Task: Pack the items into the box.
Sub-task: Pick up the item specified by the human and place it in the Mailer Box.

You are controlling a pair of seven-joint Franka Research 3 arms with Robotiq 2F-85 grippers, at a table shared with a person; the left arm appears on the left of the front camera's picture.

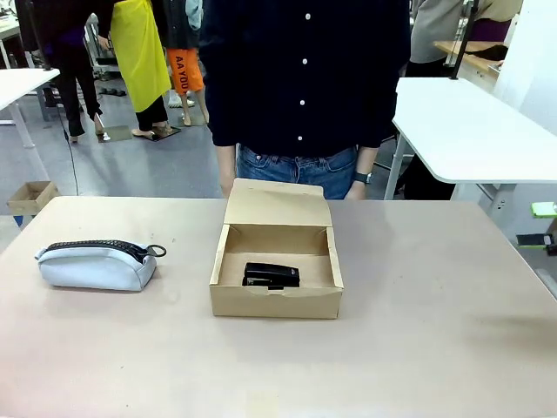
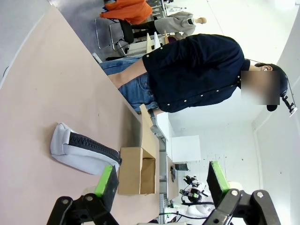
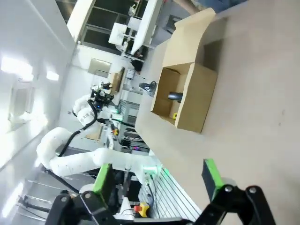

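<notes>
Cardboard box (image 1: 276, 302) is sitting open at the middle of the table (image 1: 435, 331). It is brown and shallow, with its hinged lid flap standing up on the far side, toward the person (image 1: 305, 78). Black stapler (image 1: 271, 275) is lying on the box floor, near the front wall. Grey zippered pouch (image 1: 96, 263) is lying well apart from the box, on the robot's left.

Right wrist view is looking into the box from one side and is showing a small yellow patch low against an inner wall. In the front view the box's near wall is covering that spot; cannot tell what the patch is.

Left gripper (image 2: 161, 183) is hanging wide open and empty above the table. Right gripper (image 3: 157, 180) is likewise spread wide, holding nothing.
</notes>
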